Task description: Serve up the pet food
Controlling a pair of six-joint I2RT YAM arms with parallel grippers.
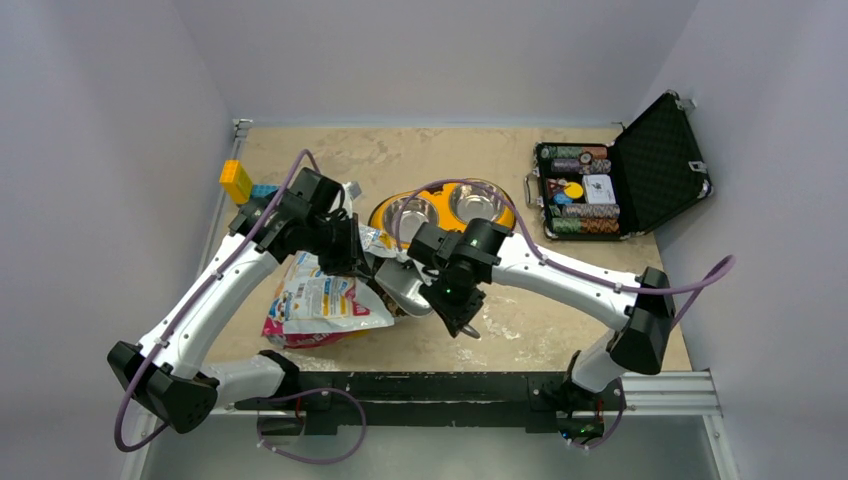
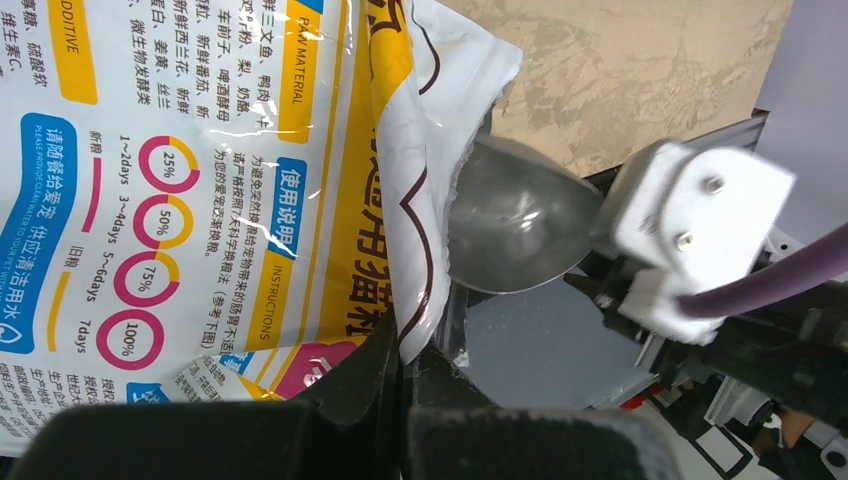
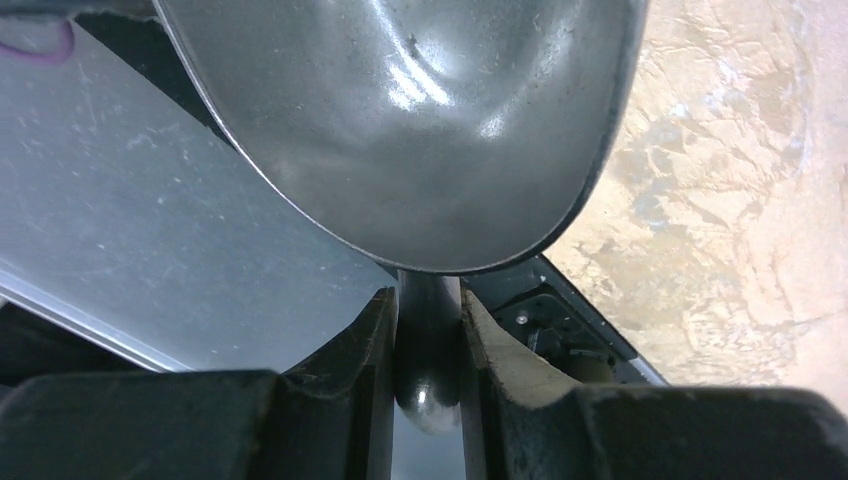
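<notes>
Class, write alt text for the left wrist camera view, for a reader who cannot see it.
The left gripper pinches the edge of a glossy white-and-yellow printed pet food bag. A shiny rounded metal scoop, carried by the right arm's white wrist, sits at the bag's opening, its front edge hidden behind the plastic. A tan table shows behind.

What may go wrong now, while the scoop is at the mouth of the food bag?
1. The left gripper pinches only the thin edge of the bag; the slippery film might slide out, and the mouth could close on the scoop.
2. The right gripper holds the scoop by its narrow round handle alone; a loaded scoop could twist there and spill its load before reaching the double bowl.
</notes>
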